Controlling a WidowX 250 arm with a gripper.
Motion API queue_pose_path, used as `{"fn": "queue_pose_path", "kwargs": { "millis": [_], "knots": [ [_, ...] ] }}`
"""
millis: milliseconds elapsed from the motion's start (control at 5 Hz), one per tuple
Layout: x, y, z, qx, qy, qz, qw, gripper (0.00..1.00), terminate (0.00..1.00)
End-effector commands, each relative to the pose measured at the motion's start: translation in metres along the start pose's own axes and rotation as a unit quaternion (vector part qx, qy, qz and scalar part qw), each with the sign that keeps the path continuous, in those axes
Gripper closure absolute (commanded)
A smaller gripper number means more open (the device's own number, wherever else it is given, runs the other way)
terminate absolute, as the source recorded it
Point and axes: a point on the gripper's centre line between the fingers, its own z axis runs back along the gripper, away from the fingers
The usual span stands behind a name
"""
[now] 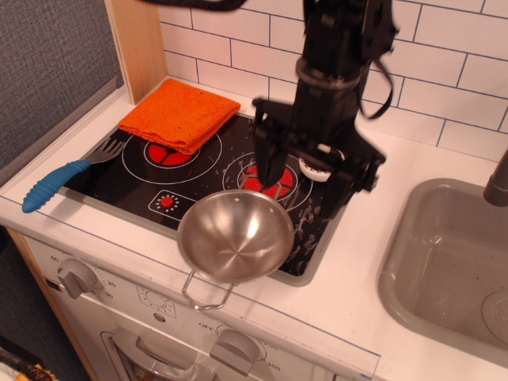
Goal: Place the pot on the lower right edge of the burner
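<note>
White subway tiles (444, 71) backed a white toy-kitchen counter (357, 286), with a pale wooden post (139, 48) at the rear left corner and a grey moulded sink (444, 262) at the right edge. Set into the counter lay the burner (198, 178), a black glossy cooktop panel with a grey rim, red-centred rings and white scuffs. An orange folded cloth (181, 113) covered its rear left corner, and a blue-handled fork (67, 173) lay at its left edge. The shiny stainless-steel pot (236, 236) sat upright on the panel's front right edge, one wire handle overhanging the counter front. The black gripper (305, 184) hung above the panel behind the pot, fingers spread, grasping nothing. Below the counter front, "OFF" could be read beside a knob (236, 346).
</note>
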Motion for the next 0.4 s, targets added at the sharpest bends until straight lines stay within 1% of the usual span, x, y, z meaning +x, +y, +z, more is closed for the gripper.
{"fn": "queue_pose_path", "kwargs": {
  "millis": [0,200],
  "knots": [
    [0.0035,0.0003,0.0217,-0.001,-0.038,0.004,0.9993,0.0,0.0],
    [0.0035,0.0003,0.0217,-0.001,-0.038,0.004,0.9993,0.0,1.0]
  ]
}}
